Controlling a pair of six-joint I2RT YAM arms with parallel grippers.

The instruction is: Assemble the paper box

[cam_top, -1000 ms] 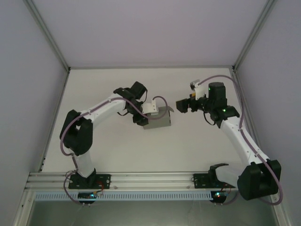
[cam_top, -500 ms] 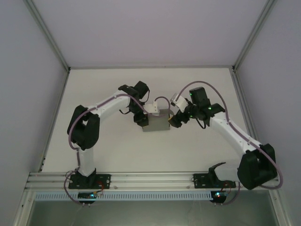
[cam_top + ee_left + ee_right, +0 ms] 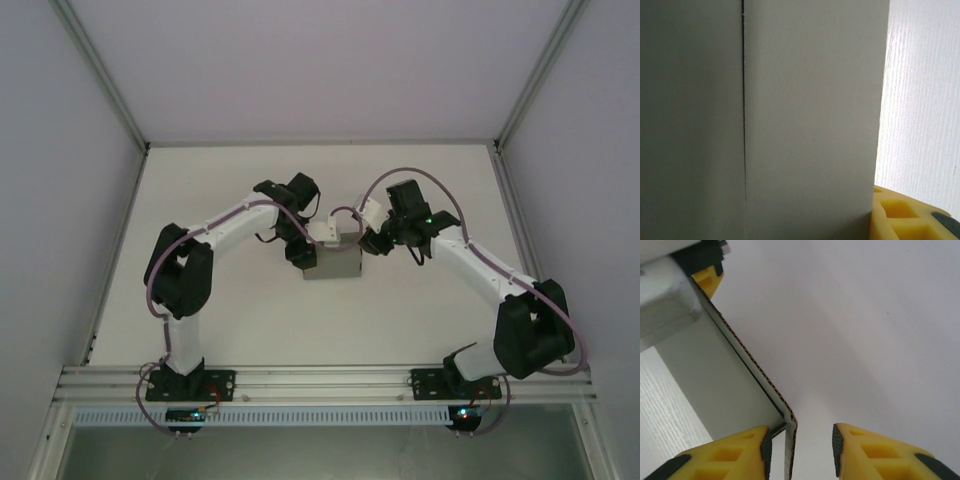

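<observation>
The paper box (image 3: 336, 264) sits mid-table, its long axis running across between the 2 arms. The right gripper (image 3: 801, 446) straddles its right-end wall, jaws spread, neither pad on card yet. The left gripper (image 3: 303, 252) crowds the opposite end, grip impossible to tell.

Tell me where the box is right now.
In the top view the box is near the middle of the table, with the left end effector on its left end and the right end effector at its right corner.
</observation>
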